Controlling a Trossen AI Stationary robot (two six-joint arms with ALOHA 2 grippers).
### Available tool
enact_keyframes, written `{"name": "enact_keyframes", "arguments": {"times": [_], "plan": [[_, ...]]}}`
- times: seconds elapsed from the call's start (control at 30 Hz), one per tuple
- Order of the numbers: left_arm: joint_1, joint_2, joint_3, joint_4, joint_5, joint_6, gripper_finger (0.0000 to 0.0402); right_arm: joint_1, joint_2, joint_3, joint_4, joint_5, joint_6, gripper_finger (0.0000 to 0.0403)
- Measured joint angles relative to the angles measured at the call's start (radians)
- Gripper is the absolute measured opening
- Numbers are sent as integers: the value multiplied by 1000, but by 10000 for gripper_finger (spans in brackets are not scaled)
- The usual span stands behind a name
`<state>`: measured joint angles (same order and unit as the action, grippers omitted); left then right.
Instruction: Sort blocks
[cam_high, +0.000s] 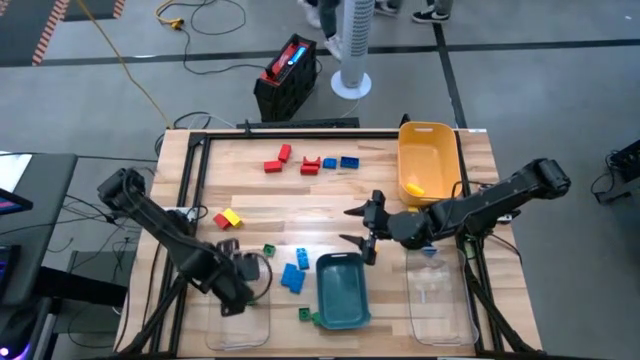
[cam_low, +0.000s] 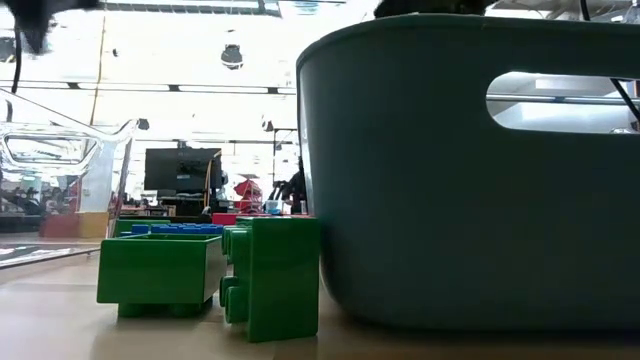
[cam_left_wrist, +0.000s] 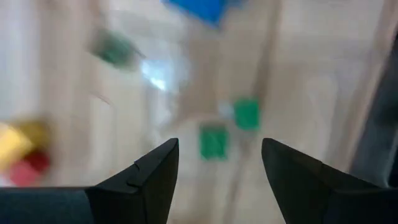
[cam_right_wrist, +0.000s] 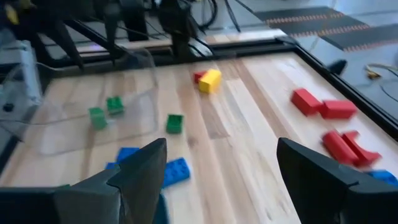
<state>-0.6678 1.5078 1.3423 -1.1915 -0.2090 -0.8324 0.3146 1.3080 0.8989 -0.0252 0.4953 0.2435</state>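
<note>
The left gripper hangs over the left clear bin, its fingers spread apart with nothing between them; two green blocks lie in that bin beneath it. The right gripper hovers just beyond the teal bin, jaws wide and empty.

The risks, as I judge them: a blue block lies just beside the teal bin's wall, so a finger coming down there could catch the rim and shove the bin or flick the block away. The red block and yellow block near the left clear bin touch each other, so a grab at one may drag both. A green block sits tight against the teal bin's near corner, awkward to pinch.

Containers: the yellow bin holds one yellow block; the teal bin looks empty; the right clear bin shows a blue block at its far end. Several red blocks and more blue ones wait far beyond the teal bin.
</note>
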Motion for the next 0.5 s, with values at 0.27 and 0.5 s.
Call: {"name": "enact_keyframes", "arguments": {"times": [0.27, 0.5], "plan": [[189, 34, 91, 22, -76, 460, 224, -4, 7, 0, -60, 3, 37, 314], [305, 34, 60, 174, -78, 977, 224, 24, 7, 0, -77, 4, 14, 314]]}}
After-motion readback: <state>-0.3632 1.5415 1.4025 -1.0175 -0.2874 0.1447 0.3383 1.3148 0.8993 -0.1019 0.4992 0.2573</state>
